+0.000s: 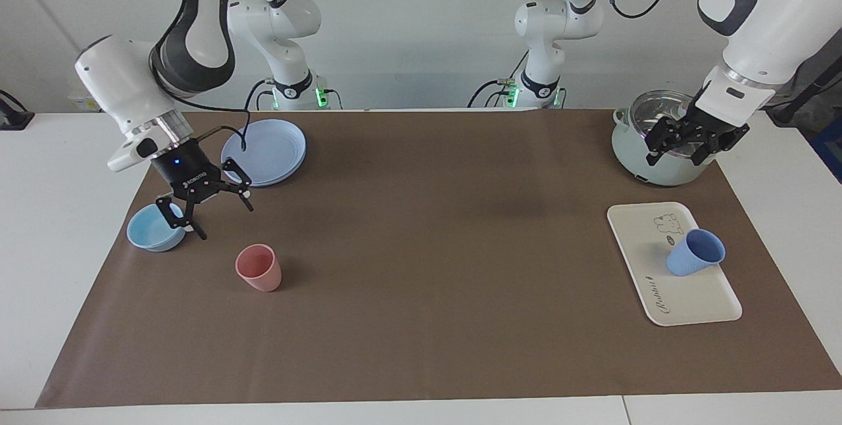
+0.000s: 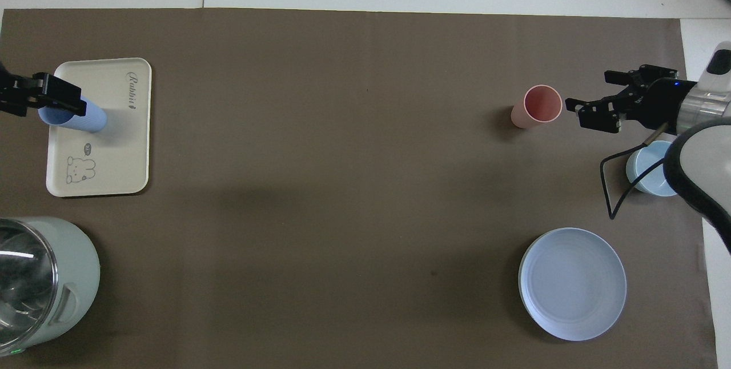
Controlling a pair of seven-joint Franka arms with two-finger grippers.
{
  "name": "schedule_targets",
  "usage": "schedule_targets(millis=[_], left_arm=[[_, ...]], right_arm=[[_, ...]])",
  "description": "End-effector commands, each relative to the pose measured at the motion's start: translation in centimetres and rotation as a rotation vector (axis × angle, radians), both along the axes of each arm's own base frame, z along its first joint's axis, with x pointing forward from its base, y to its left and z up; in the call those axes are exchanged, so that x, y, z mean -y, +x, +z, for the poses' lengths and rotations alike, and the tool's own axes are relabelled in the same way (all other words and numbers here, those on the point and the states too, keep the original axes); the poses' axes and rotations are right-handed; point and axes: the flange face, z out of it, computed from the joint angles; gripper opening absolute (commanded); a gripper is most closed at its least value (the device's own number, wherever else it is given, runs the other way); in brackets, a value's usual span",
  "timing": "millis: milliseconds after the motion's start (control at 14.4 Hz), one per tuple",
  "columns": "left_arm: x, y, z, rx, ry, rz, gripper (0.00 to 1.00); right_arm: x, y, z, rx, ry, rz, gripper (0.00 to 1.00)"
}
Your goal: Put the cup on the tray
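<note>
The periwinkle-blue cup (image 1: 695,252) stands upright on the cream-white tray (image 1: 648,241), near the tray's edge toward the left arm's end. It also shows in the overhead view (image 2: 83,120) on the tray (image 2: 114,152). My left gripper (image 1: 676,154) is open and empty, up in the air over the tray, apart from the cup. In the overhead view it (image 2: 57,95) overlaps the cup's mouth. My right gripper (image 1: 225,222) is open and empty, raised over the mat between the bowl and the pink cup; it also shows in the overhead view (image 2: 591,95).
A pink cup (image 1: 258,268) stands upright on the brown mat. A low light-blue bowl (image 1: 150,233) sits beside it toward the right arm's end. A round blue plate (image 1: 264,150) lies nearer to the robots. A pale green pot (image 1: 631,155) stands nearer to the robots than the tray.
</note>
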Motion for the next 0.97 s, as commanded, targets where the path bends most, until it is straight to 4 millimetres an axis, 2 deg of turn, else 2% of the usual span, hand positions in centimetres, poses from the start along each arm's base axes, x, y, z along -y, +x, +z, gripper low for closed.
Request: schedule_targets(millis=[0,139,347,556,694,833,903], left_arm=[[0.0,-2.0,2.4,-0.003,0.039,-0.003,1.00],[0.3,-3.1,2.9,-0.029,0.058,-0.011,1.00],[0.5,-3.6,2.7,-0.064,0.063,-0.015,1.00],[1.8,-4.1,2.8,-0.080,0.064,-0.039,1.00],[2.5,-4.5,3.2,-0.087,0.061,-0.047,1.00],[3.3,-5.2,3.1,-0.085,0.062,-0.037,1.00],[3.0,-5.4,2.8,-0.082,0.062,-0.031,1.00]], right_arm=[[-0.4,-1.0,2.1,-0.068,-0.048,-0.077,1.00],[-0.3,-2.1,3.8,-0.146,-0.114,-0.178,1.00],[0.4,-3.0,7.2,-0.337,-0.222,-0.425,1.00],[0.4,-4.2,10.8,-0.496,-0.221,-0.598,1.00],[1.0,-5.2,13.7,-0.574,-0.210,-0.641,1.00],[0.7,-5.9,14.5,-0.621,-0.221,-0.635,1.00],[0.7,-6.0,14.4,-0.627,-0.224,-0.635,1.00]])
